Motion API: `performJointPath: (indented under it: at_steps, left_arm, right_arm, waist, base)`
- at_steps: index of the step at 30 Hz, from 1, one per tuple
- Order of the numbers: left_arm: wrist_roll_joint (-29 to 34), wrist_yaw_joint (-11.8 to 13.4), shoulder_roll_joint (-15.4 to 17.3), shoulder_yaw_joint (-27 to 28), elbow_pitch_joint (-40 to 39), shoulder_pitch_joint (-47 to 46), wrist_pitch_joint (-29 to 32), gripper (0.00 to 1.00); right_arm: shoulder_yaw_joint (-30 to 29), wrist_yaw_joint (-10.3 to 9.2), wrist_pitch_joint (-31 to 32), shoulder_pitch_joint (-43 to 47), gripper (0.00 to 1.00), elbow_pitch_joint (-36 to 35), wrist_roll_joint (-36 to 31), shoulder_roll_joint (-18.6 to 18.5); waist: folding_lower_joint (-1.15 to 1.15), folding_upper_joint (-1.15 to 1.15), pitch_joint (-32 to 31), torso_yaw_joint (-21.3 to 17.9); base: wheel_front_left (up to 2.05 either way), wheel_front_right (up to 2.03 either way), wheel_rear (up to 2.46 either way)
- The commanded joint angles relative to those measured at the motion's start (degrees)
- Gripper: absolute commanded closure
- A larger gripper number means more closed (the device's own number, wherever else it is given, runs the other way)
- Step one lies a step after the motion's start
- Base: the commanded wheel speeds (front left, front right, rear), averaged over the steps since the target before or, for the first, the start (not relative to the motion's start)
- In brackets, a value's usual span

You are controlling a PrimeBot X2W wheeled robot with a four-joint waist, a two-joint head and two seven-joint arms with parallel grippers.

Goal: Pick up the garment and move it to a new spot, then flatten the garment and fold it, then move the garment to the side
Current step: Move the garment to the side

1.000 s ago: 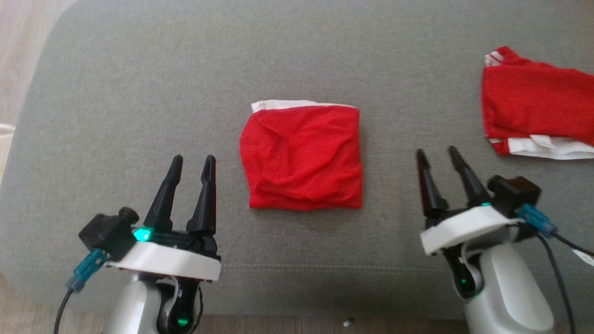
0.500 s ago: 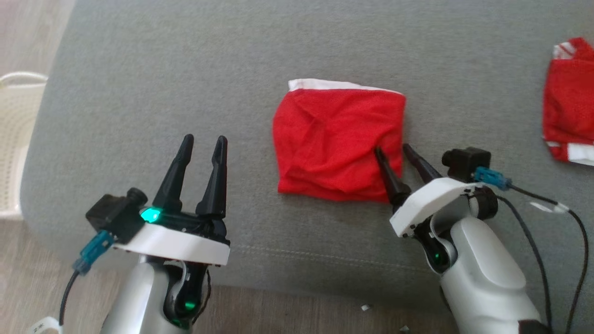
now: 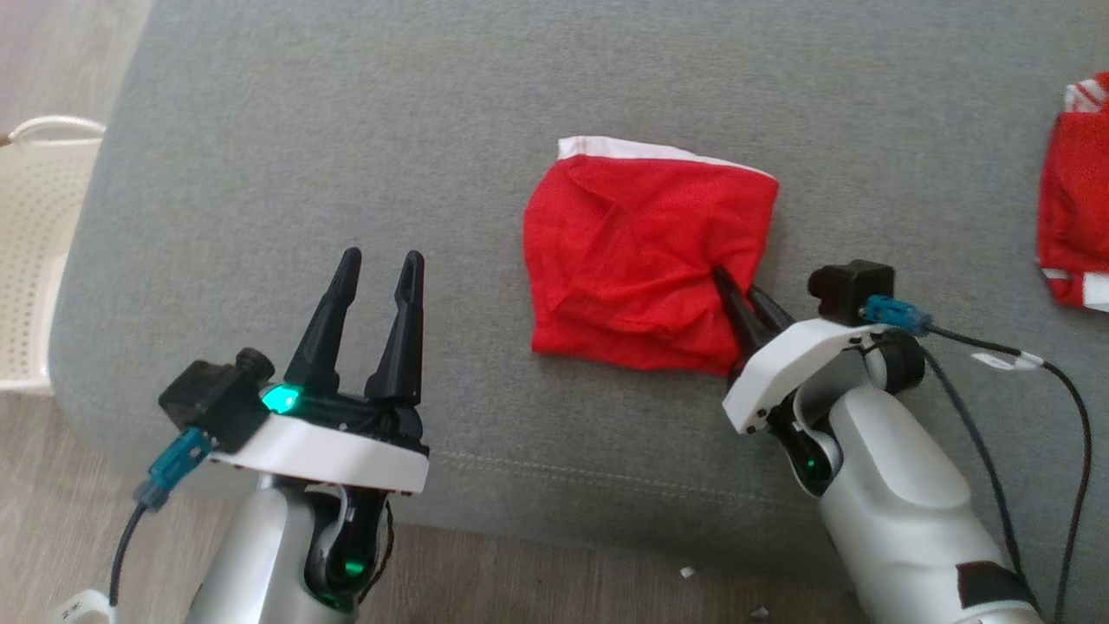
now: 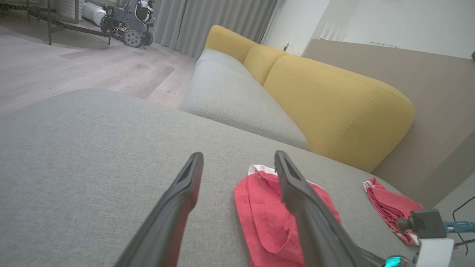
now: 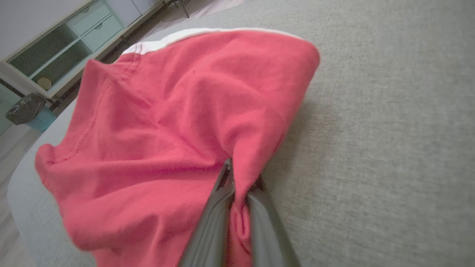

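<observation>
Red garment (image 3: 632, 251) folded approx. square, no clear long axis; white band edge faces far edge of grey cushion (image 3: 346, 130), sides skewed slightly. Lies mid-cushion, a bit R of centre. R claw (image 3: 736, 284) closed, pinching garment's near-R corner, cloth bunched betw. fingers. L claw (image 3: 382, 256) open, empty, over near-L part, well apart from garment. Other red cloth (image 3: 1074, 225) at R edge.

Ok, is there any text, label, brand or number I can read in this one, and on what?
None can be read.
White tag on the left arm's cable: dark marks, too small to read.
White tag on the right arm's cable: blurred, unreadable.
Red garment: no print or label seen.
</observation>
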Motion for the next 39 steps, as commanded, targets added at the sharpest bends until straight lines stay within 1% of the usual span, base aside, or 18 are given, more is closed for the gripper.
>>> performJointPath:
  at_steps: [1,7,13,15,17,18,20,23,26,27,29,31,35,39]
  left_arm:
    - [-0.08,-0.35,0.43,1.74,-1.75,-1.86,-0.7,0.0]
    - [0.32,-0.35,0.43,1.64,-1.87,-1.89,-0.7,0.0]
    - [1.54,-0.35,0.43,1.19,-2.3,-2.55,-0.7,0.0]
    - [1.48,-0.35,0.43,1.19,-2.7,-3.24,-0.7,0.0]
    - [-0.12,-0.35,0.43,1.67,-3.15,-3.91,-0.7,0.0]
    - [-0.12,-0.35,0.43,1.67,-3.15,-3.91,-0.7,0.0]
    - [-0.08,-0.35,0.43,1.48,-3.54,-4.95,-0.7,0.0]
    - [1.02,-0.35,0.43,0.55,-3.84,-7.02,-0.7,0.0]
    - [1.82,-0.35,0.43,0.28,-4.05,-8.91,-0.7,0.0]
    - [2.17,-0.35,0.46,0.07,-4.27,-10.24,-0.7,0.0]
    - [2.41,-0.35,0.82,-0.61,-4.47,-11.95,-0.7,0.0]
    - [2.55,-0.35,1.39,-0.87,-4.72,-12.89,-0.7,0.0]
    - [2.71,-0.35,2.47,-0.77,-5.19,-14.56,-0.7,0.0]
    - [2.63,-0.35,3.21,-0.64,-5.12,-15.87,-0.7,0.0]
  right_arm:
    - [1.94,0.36,-1.07,-0.98,1.0,-0.91,-1.18,0.34]
    - [5.53,0.36,-4.17,-3.24,1.0,-0.94,-5.69,-2.18]
    - [9.22,0.36,-5.32,-6.75,1.0,-4.04,-8.8,-6.72]
    - [10.5,0.36,-4.93,-8.25,1.0,-5.52,-8.88,-8.77]
    - [12.23,0.36,-4.22,-9.84,1.0,-6.99,-8.98,-11.03]
    - [12.23,0.36,-4.22,-9.84,1.0,-6.99,-8.98,-11.03]
    - [14.31,0.36,-3.19,-11.33,1.0,-8.39,-8.14,-13.04]
    - [16.7,0.36,-1.94,-14.35,1.0,-9.84,-6.92,-17.06]
    - [18.24,0.36,-0.82,-17.12,1.0,-10.68,-4.94,-20.15]
    - [19.06,0.36,-0.25,-19.09,1.0,-11.11,-3.98,-22.4]
    - [19.37,0.36,0.04,-21.49,1.0,-11.61,-2.44,-25.21]
    - [19.1,0.36,0.37,-22.75,1.0,-11.86,-1.36,-26.49]
    - [16.89,0.36,0.9,-24.78,1.0,-11.92,0.05,-28.55]
    - [15.34,0.36,1.36,-25.28,1.0,-12.2,0.45,-29.78]
  waist:
    - [0.0,0.0,-0.34,-0.69]
    - [0.0,0.0,-1.95,-3.83]
    - [0.0,0.0,-2.25,-8.72]
    - [0.0,0.0,-1.75,-10.63]
    - [0.0,0.0,-0.96,-12.73]
    - [0.0,0.0,-0.96,-12.73]
    - [0.0,0.0,0.25,-14.84]
    - [0.0,0.0,2.3,-17.45]
    - [0.0,0.0,4.31,-19.88]
    - [0.0,0.0,5.97,-21.14]
    - [0.0,0.0,8.09,-22.52]
    - [0.0,0.0,9.68,-23.49]
    - [0.0,0.0,12.41,-25.1]
    - [0.0,0.0,14.34,-26.35]
  base:
    - [0.0,0.0,0.0]
    - [0.0,0.0,0.0]
    - [0.0,0.0,0.0]
    - [0.0,0.0,0.0]
    - [0.0,0.0,0.0]
    - [0.0,0.0,0.0]
    - [0.0,0.0,0.0]
    - [0.0,0.0,0.0]
    - [0.0,0.0,0.0]
    - [0.0,0.0,0.0]
    - [0.0,0.0,0.0]
    - [0.0,0.0,0.0]
    - [0.0,0.0,0.0]
    - [0.0,0.0,0.0]
